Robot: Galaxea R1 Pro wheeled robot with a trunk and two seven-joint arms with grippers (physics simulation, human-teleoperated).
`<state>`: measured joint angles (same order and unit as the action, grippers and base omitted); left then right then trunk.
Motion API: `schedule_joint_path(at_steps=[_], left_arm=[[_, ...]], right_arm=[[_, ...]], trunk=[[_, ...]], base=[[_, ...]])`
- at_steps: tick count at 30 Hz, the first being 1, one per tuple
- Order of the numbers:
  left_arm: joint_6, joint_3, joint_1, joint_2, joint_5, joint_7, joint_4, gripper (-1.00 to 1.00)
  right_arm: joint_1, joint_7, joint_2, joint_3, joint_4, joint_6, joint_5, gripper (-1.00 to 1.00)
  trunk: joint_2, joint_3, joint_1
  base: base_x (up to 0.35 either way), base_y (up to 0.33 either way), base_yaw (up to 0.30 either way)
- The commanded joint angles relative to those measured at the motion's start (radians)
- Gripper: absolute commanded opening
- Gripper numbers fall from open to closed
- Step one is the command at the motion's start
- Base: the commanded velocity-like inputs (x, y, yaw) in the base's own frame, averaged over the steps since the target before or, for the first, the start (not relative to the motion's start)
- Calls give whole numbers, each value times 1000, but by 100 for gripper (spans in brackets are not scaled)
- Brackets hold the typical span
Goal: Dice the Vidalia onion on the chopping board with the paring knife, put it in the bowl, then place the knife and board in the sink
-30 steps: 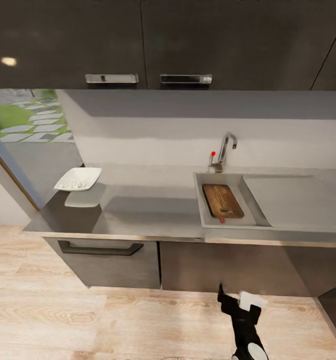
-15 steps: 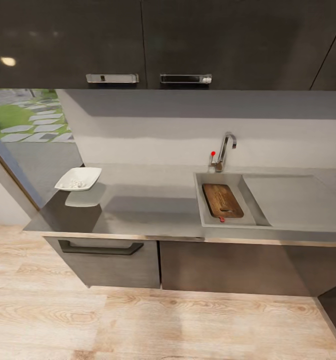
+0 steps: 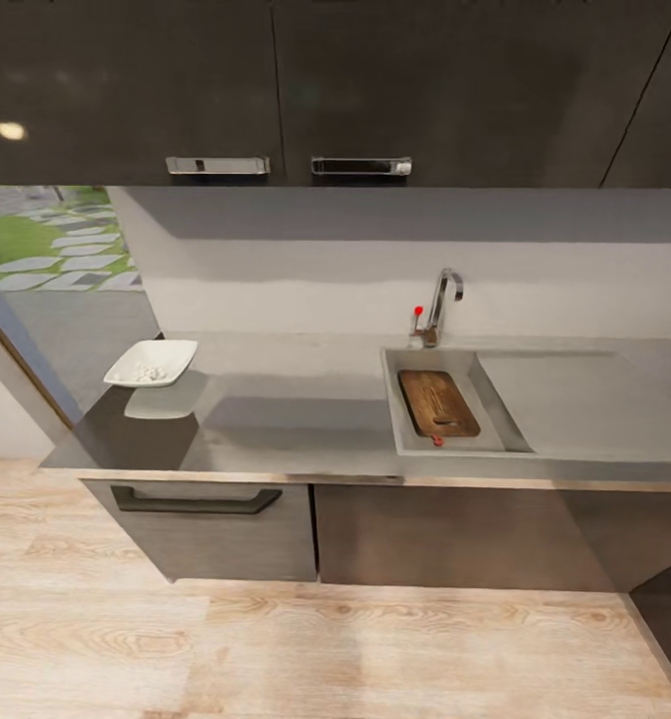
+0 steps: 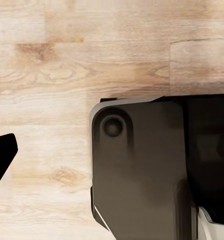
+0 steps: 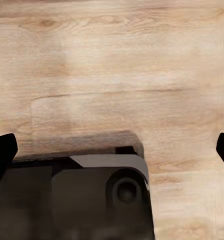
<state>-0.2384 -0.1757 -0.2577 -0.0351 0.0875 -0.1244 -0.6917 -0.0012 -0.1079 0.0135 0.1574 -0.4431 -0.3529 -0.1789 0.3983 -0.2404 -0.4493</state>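
Lying lengthwise front-to-back in the sink (image 3: 395, 399), the chopping board (image 3: 436, 402) (right gripper (image 5: 112, 150) spread wide; left unclear).

Table (image 3: 306, 414): long grey worktop over dark cabinets.
Left end: white bowl (image 3: 151, 362) holding small white bits.
Right part: sink (image 3: 400, 424) set into it, drainboard beside.
In basin: chopping board (image 3: 436, 402), red knife handle (image 3: 436, 438) at its near edge.

Access notes: we find the countertop (image 3: 306, 409) bare between the bowl (image 3: 151, 362) at its left end and the sink (image 3: 455, 444). The chopping board (image 3: 436, 402) covers most of the basin floor. Faucet (image 3: 441, 300) stands behind; upper cabinets (image 3: 276, 90) overhang.
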Motion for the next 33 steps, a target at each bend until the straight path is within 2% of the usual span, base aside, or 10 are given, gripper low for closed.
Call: schedule_joint_path(at_steps=[1, 5, 10, 21, 33], left_arm=[[-2, -8, 0, -2, 9, -9, -1, 100], [-2, -8, 0, -2, 9, -9, 0, 100], [-1, -8, 0, -2, 9, -9, -2, 100], [-1, -8, 0, -3, 9, -9, -6, 100], [-1, -7, 0, -3, 9, -10, -6, 100]], right_arm=[[0, -7, -4, 9, 26, -4, -9, 100], [0, -7, -20, 11, 90, -32, -10, 100], [0, -7, -21, 11, 144, -42, -11, 100], [0, -13, -15, 9, 145, -40, -10, 100], [0, -12, -11, 10, 146, -41, -8, 100]], trunk=[[2, 0, -1], [2, 6, -1], [2, 14, -1], [2, 31, -1], [2, 50, -1]], base=[[0, 0, -82], [0, 0, -82], [0, 0, -82], [0, 0, -78], [0, 0, -7]])
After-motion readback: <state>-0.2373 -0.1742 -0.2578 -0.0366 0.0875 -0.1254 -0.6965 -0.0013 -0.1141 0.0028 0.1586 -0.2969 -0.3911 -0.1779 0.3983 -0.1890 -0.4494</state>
